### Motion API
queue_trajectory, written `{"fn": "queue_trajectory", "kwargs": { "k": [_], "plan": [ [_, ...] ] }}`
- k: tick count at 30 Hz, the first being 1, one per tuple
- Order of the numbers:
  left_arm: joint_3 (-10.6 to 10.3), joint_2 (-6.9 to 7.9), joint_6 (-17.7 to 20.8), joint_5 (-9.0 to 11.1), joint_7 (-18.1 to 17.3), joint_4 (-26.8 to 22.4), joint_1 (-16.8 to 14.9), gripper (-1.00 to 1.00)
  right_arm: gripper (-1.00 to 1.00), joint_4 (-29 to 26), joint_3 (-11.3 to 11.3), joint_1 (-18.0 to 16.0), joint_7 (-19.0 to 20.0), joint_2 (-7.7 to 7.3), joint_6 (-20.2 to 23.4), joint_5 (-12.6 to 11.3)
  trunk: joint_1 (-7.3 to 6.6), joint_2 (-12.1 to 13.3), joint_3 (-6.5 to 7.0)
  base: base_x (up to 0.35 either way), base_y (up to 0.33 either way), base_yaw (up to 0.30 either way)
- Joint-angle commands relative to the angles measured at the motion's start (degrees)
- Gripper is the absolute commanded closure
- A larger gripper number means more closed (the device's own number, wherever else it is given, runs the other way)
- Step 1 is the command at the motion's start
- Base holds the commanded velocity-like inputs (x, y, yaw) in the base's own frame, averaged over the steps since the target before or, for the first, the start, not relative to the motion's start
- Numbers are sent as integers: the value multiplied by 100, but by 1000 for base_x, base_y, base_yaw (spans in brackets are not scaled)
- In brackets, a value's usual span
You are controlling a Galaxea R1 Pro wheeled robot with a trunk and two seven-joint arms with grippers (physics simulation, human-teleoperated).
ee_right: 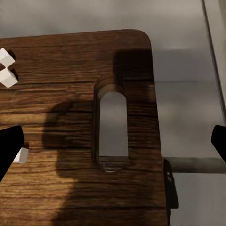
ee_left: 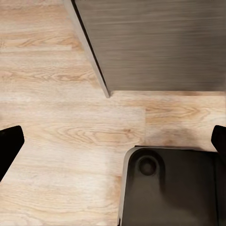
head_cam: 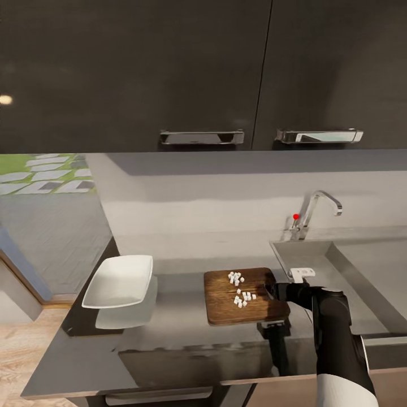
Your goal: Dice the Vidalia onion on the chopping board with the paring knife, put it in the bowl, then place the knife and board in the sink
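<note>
The brown chopping board [head_cam: 221,305] lies on the grey countertop [head_cam: 175,333], just left of the sink [head_cam: 362,265]. Several small white cubes of diced onion [head_cam: 241,289] are scattered on it, and some cubes [ee_right: 6,74] appear in the right wrist view too. My right gripper [head_cam: 271,291] hovers open over the board's right end, its fingers spread either side of the slot handle [ee_right: 112,129] and holding nothing. The white bowl [head_cam: 120,281] stands empty at the counter's left end. My left gripper [ee_left: 113,146] hangs open above the wooden floor. The paring knife is out of view.
A chrome tap [head_cam: 316,210] with a red dot rises behind the sink. Dark wall cabinets [head_cam: 198,73] with bar handles hang overhead. The robot's dark base [ee_left: 169,188] and a grey cabinet side [ee_left: 155,42] sit below my left gripper.
</note>
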Motion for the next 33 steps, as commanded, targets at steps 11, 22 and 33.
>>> {"fn": "queue_trajectory", "kwargs": {
  "k": [11,22,33],
  "plan": [
    [-49,9,-10,57,25,-11,0,-100,-100,51,-9,-7,-575,6,-49,61,4,-12,-11,0,1,0],
    [-49,9,-10,58,25,-11,0,-100,-100,109,-5,-8,-588,6,-121,53,4,-12,-15,0,0,0],
    [-49,9,-10,57,25,-11,0,-100,-100,109,-5,-7,-592,6,-121,52,4,-12,-73,84,0,0]
  ]
}}
